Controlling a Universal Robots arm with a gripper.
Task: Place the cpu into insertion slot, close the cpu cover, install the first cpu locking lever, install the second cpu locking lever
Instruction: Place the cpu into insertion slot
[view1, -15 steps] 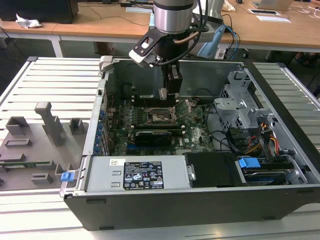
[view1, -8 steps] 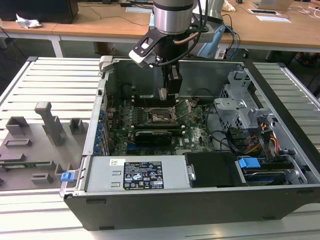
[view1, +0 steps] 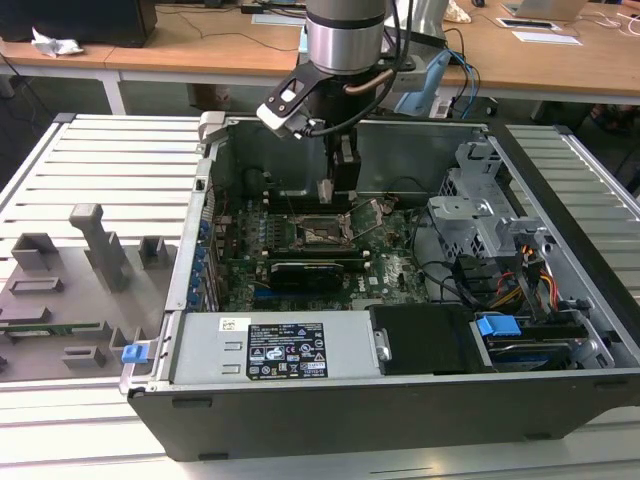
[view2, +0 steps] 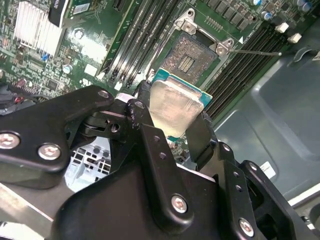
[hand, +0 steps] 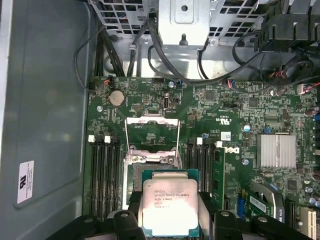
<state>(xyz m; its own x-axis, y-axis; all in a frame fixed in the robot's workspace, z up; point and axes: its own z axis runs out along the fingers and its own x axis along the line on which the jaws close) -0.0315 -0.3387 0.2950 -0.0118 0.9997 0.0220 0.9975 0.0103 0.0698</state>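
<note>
My gripper (view1: 326, 192) hangs inside the open computer case, shut on the cpu (view2: 176, 104), a flat square chip with a dull silver top. In both wrist views a black finger (view2: 201, 134) presses on each of two opposite edges of the cpu (hand: 170, 206). The insertion slot (view2: 191, 54) lies uncovered on the green motherboard just beyond the chip, which hovers above it with a gap. The slot (view1: 322, 232) sits below the gripper in the exterior view. The cpu cover (hand: 152, 119), a thin metal frame, stands swung open at the far side of the socket. A thin lever rod (view2: 255, 51) sticks out beside the socket.
Long memory slots (hand: 102, 175) flank the socket on both sides. A finned heatsink (hand: 278, 150) and a black card (view1: 310, 270) sit nearby. The drive cage (view1: 480, 215), cables (view1: 525, 275) and power supply (view1: 280, 350) fill the case. Grey fixtures (view1: 95, 250) stand at the exterior view's left.
</note>
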